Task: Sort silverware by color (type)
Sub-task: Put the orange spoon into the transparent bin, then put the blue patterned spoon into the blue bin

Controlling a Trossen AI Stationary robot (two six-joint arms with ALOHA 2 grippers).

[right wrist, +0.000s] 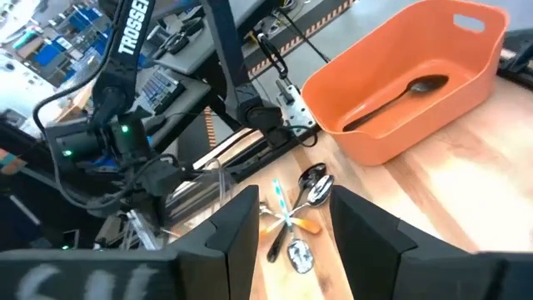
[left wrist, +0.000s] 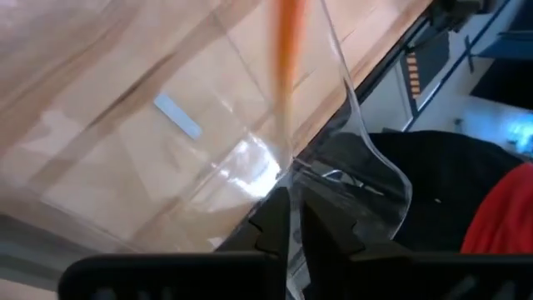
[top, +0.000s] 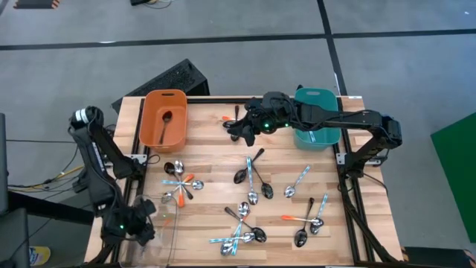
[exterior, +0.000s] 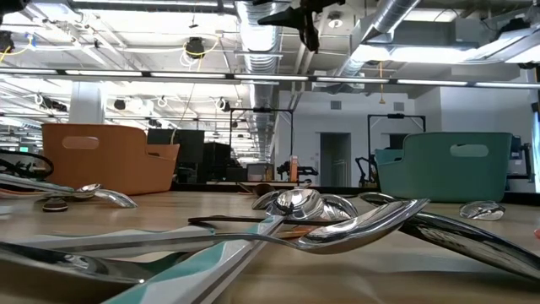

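Silverware (top: 251,186) lies scattered over the wooden table: spoons with dark, light-blue and orange handles. My left gripper (top: 143,223) (left wrist: 290,218) is at the table's near left corner, over a clear plastic bin (top: 162,217) (left wrist: 166,125). Its fingers stand almost together, and an orange-handled spoon (left wrist: 287,58) reaches out from them into the bin. My right gripper (top: 242,132) (right wrist: 290,223) hangs open and empty above the table's far middle, between the orange bin (top: 165,117) and the teal bin (top: 317,115). A dark spoon (right wrist: 400,98) lies in the orange bin. My left gripper has the orange-handled spoon in the narrow slit between its two fingers (left wrist: 271,225). The part inside the slit is hidden by the fingers. The orange handle (left wrist: 286,92) points away from the fingers, slanting down into the clear bin, clear of its floor as far as shows.
The clear bin's rim (left wrist: 366,142) stands just ahead of my left fingers, at the table's edge. A cluster of spoons (top: 178,186) lies beside the clear bin. More spoons lie near the front edge (top: 238,237) and on the right (top: 312,219). One orange-handled spoon (top: 227,119) lies under my right arm.
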